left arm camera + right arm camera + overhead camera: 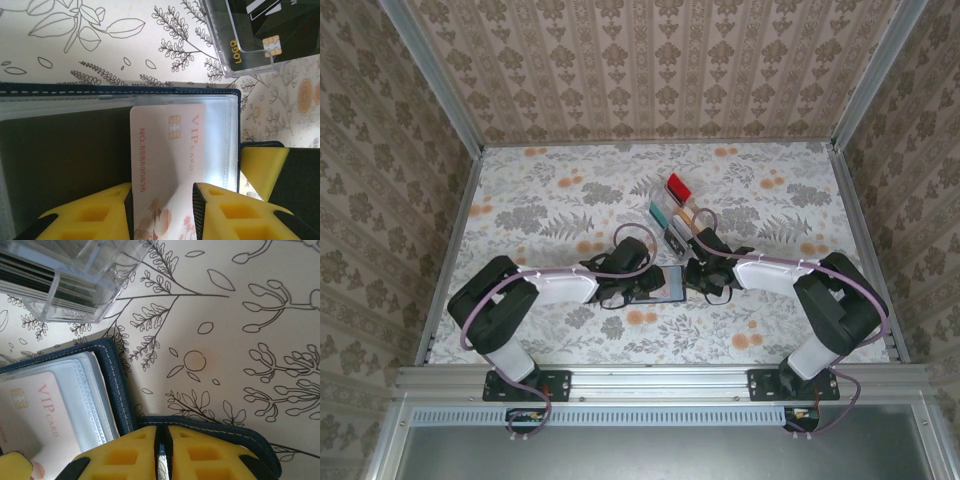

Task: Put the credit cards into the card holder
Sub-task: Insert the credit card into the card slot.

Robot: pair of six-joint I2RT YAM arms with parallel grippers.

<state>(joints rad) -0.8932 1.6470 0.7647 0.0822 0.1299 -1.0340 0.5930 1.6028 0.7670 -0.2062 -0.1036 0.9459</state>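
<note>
Card holder (116, 385) in right gripper (161, 442), credit card (167, 160) apparently sleeved

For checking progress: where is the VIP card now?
In the left wrist view, the VIP card lies partly inside the card holder, between the fingers of the left gripper, near the clear rack.

**Right Wrist: Grip Status**

My gripper (162, 447) has both yellow fingers pressed nearly together on the navy edge of the open card holder (117, 390). A pink VIP card (42, 410) sits in its clear sleeve. A clear rack (75, 285) stands upper left on the floral table (240, 340).
</note>
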